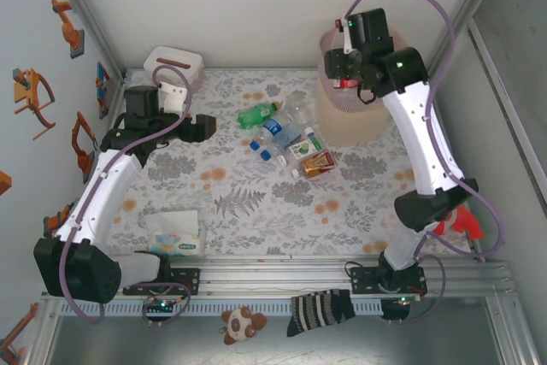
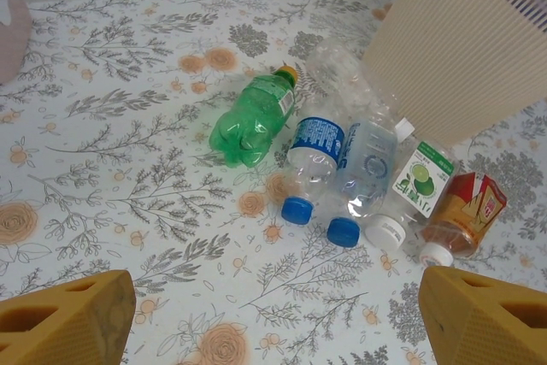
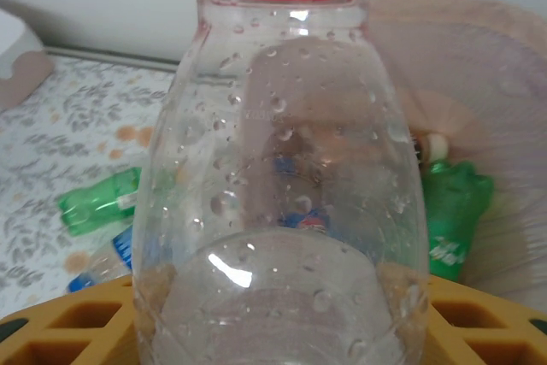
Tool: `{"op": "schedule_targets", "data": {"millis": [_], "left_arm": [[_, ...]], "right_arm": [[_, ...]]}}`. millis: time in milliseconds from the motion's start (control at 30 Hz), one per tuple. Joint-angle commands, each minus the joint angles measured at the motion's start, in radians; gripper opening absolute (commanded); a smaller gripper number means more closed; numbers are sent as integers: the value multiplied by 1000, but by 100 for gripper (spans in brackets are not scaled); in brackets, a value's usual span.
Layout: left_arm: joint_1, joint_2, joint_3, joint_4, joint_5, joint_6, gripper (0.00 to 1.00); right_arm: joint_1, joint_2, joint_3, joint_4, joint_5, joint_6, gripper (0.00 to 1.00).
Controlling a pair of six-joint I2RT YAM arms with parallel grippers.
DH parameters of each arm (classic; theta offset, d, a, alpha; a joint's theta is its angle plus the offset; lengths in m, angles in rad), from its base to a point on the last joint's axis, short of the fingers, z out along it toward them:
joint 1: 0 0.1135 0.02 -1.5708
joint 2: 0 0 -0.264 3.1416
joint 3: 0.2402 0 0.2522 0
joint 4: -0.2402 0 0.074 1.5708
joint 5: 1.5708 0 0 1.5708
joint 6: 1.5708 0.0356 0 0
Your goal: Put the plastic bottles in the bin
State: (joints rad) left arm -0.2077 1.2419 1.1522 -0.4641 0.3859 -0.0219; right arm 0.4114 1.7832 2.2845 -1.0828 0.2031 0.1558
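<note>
Clear bottle (image 3: 282, 168), red-capped, is pinched by the right gripper (image 3: 273, 335) over the bin (image 1: 352, 130); it should release only once centred above its mouth. Left gripper (image 2: 273, 322) hovers spread to the left of the loose bottles (image 2: 342, 168).

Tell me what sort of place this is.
Probably a robotics test cell, not a home: two arms bolted to an aluminium rail, white enclosure walls, and bottles staged on a floral tablecloth beside a bin.
</note>
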Motion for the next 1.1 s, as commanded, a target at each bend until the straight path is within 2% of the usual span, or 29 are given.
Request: {"op": "schedule_targets", "data": {"millis": [0, 100, 167, 333, 400, 500, 700, 833, 1067], "left_arm": [[8, -28, -13, 4, -2, 24, 86], [8, -32, -12, 4, -5, 28, 86], [8, -32, -16, 6, -6, 28, 86], [8, -25, -9, 2, -2, 29, 86], [8, -24, -8, -4, -3, 29, 86], [8, -28, -8, -4, 1, 30, 86], [8, -33, -5, -7, 2, 28, 86], [8, -36, -3, -7, 6, 26, 86], [8, -36, 2, -11, 13, 21, 86]], "right_arm": [[-56, 46, 58, 27, -2, -46, 58], [-102, 83, 89, 34, -18, -34, 58], [-132, 105, 99, 39, -13, 41, 58], [-150, 90, 3, 167, -51, 290, 58], [-151, 76, -55, 217, 42, 448, 57], [-150, 99, -60, 162, 161, 640, 57], [-150, 142, -56, 24, 260, 914, 58], [-148, 161, -69, -22, 260, 1038, 58], [-144, 213, -78, -39, 221, 1140, 61]]}}
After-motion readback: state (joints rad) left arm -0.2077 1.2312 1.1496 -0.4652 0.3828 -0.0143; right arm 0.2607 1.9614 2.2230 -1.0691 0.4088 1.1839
